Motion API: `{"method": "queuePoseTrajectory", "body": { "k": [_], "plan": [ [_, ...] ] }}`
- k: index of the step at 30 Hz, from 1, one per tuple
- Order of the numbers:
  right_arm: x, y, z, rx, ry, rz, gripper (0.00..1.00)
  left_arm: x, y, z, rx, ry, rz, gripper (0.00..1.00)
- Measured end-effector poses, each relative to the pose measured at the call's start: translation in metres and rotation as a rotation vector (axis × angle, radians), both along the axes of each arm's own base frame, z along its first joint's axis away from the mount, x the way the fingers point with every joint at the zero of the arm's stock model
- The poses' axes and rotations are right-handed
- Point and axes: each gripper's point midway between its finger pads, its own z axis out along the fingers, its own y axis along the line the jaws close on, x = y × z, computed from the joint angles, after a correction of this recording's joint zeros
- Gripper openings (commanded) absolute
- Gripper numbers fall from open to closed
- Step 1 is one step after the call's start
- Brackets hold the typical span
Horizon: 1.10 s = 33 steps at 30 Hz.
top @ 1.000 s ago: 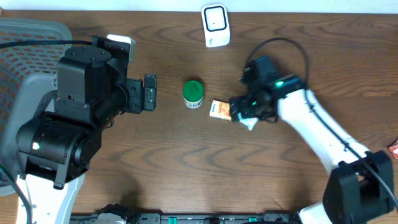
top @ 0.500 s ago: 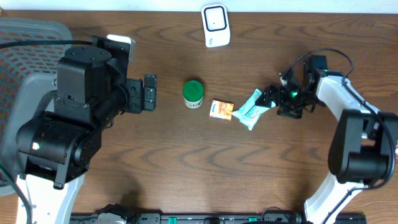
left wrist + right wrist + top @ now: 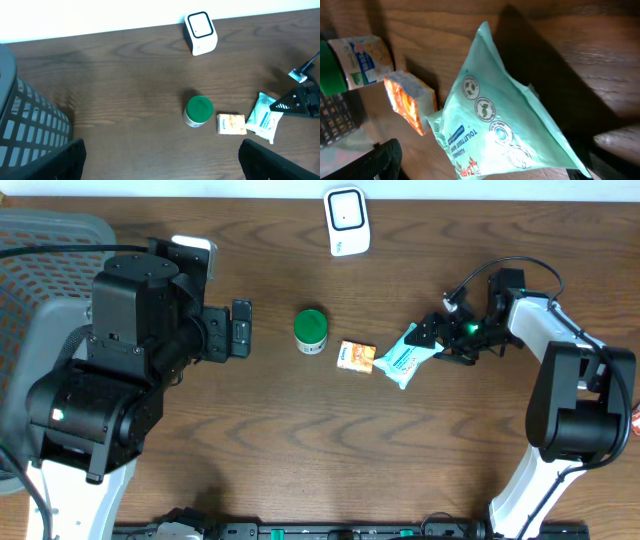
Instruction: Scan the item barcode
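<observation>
Both of my claws stand spread wide and neither pinches anything. My right claw (image 3: 437,340) is low over the table (image 3: 300,460), at the right-hand end of the teal pouch (image 3: 405,355). In the right wrist view the pouch (image 3: 505,125) lies flat on the wood and fills the space ahead of my spread fingers (image 3: 380,162), with one corner running close to the other finger. I cannot tell whether either finger actually touches it. The face turned up has round icons and the word TOILET, and I see no barcode on it. Just to the left of the pouch, touching or nearly so, lies a small orange packet (image 3: 355,357). Left of that, a little apart, stands a green-lidded jar (image 3: 311,330), upright. The white barcode scanner (image 3: 347,220) sits at the far edge of the table, well apart from the three items and from both claws. My left claw (image 3: 241,328) points toward the jar from the left, apart from it. Its wrist view takes in the scanner (image 3: 201,32), the jar (image 3: 199,111), the orange packet (image 3: 231,123) and the pouch (image 3: 265,120). A grey mesh basket (image 3: 40,240) sits at the far left.
</observation>
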Motion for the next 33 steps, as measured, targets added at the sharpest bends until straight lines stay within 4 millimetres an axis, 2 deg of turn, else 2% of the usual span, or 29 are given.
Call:
{"method": "queuePoseTrajectory", "body": {
  "k": [2, 6, 10, 19, 24, 26, 28, 30, 31, 33],
  "plan": [
    [0.001, 0.0, -0.003, 0.003, 0.001, 0.011, 0.85, 0.0, 0.0, 0.0, 0.0, 0.0, 0.0, 0.98],
    [0.004, 0.005, -0.013, 0.04, -0.009, 0.034, 0.55, 0.0, 0.0, 0.0, 0.0, 0.0, 0.0, 0.98],
    [0.006, 0.011, -0.021, 0.093, -0.023, 0.054, 0.34, 0.0, 0.0, 0.0, 0.0, -0.001, 0.0, 0.98],
    [0.001, 0.016, -0.023, 0.114, -0.058, 0.104, 0.03, 0.0, 0.0, 0.0, 0.0, 0.0, 0.0, 0.98],
    [-0.009, 0.009, -0.013, 0.033, -0.071, 0.125, 0.01, 0.0, 0.0, 0.0, 0.0, 0.0, 0.0, 0.98],
    [-0.013, 0.003, -0.002, -0.025, -0.096, 0.137, 0.01, 0.0, 0.0, 0.0, 0.0, 0.0, 0.0, 0.98],
    [-0.012, -0.002, 0.019, -0.076, -0.15, 0.142, 0.01, 0.0, 0.0, 0.0, 0.0, 0.0, 0.0, 0.98],
    [-0.007, -0.006, 0.052, -0.126, -0.251, 0.142, 0.01, 0.0, 0.0, 0.0, 0.0, -0.001, 0.0, 0.98],
    [-0.005, -0.008, 0.076, -0.156, -0.325, 0.141, 0.01, 0.0, 0.0, 0.0, 0.0, 0.0, 0.0, 0.98],
    [-0.004, -0.01, 0.106, -0.199, -0.416, 0.138, 0.01, 0.0, 0.0, 0.0, 0.0, 0.0, 0.0, 0.98]
  ]
}}
